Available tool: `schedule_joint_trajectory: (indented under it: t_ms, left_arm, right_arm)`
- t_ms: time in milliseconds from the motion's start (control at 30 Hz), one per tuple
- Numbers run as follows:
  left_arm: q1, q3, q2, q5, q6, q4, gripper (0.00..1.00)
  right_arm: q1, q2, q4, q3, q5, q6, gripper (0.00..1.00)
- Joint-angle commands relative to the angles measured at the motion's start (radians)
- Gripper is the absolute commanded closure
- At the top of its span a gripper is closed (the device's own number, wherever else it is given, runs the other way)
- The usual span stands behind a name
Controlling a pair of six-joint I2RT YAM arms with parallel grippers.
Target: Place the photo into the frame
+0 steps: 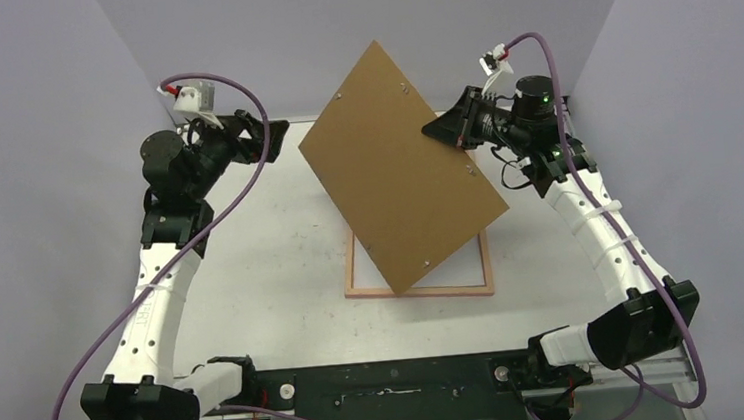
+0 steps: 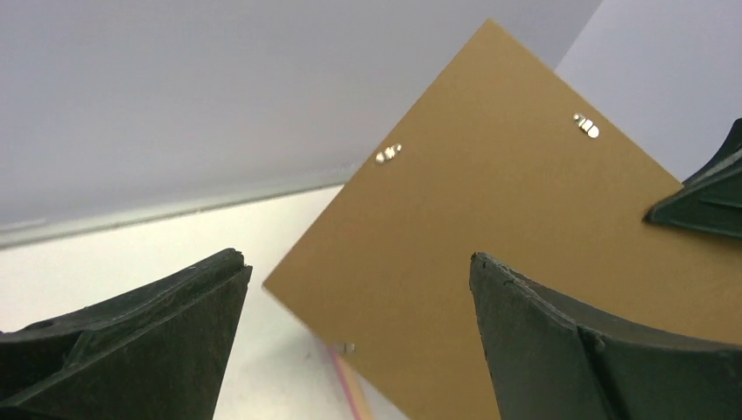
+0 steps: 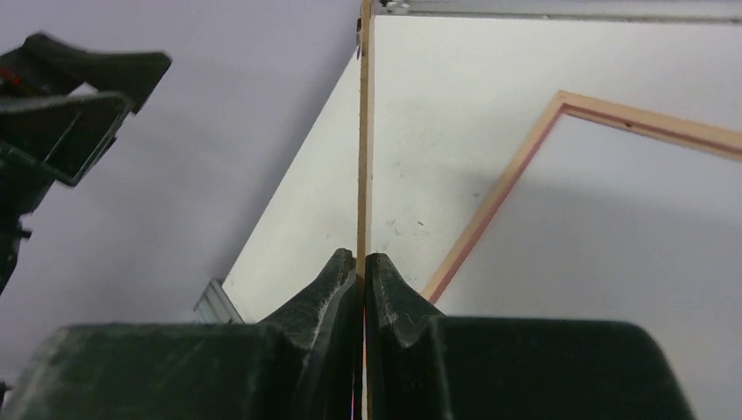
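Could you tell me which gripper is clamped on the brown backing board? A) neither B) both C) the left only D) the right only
D: the right gripper is shut on the edge of the backing board, while the left gripper stands open, apart from it.

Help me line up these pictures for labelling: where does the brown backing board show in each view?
Top external: backing board at centre, tilted, its right edge pinched by the right gripper.
Left wrist: board fills the right half.
Right wrist: board edge-on, a thin vertical line at centre.
Shared landmark: the frame beneath, its edge visible in all three.
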Motion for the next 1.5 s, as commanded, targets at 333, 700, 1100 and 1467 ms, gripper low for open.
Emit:
schedule_joint_trajectory:
  t_ms: [333,700,1100,1467]
  left_arm:
    - [0.015,0.025,0.206,-0.014,-0.032,-0.372,0.09]
    - [0.0,-0.052,0.48,0.18,-0.233,-0.208,0.25]
    - [-0.091,0.059,0.768,0.176,-0.307,-0.208,0.56]
    - [-0.111,0.088,0.884,0.227,-0.326,-0.104,0.59]
  right_arm:
    - [-0.104,-0.015,0.395,-0.329,0.352,0.399,1.0]
    - [-0.132,-0.042,0.497,-0.479,0.351,0.412,1.0]
    - [-0.137,-0.039,0.6,-0.577,0.35,0.443,1.0]
    - [-0.142,-0.096,0.624,-0.615,0.289,0.441,1.0]
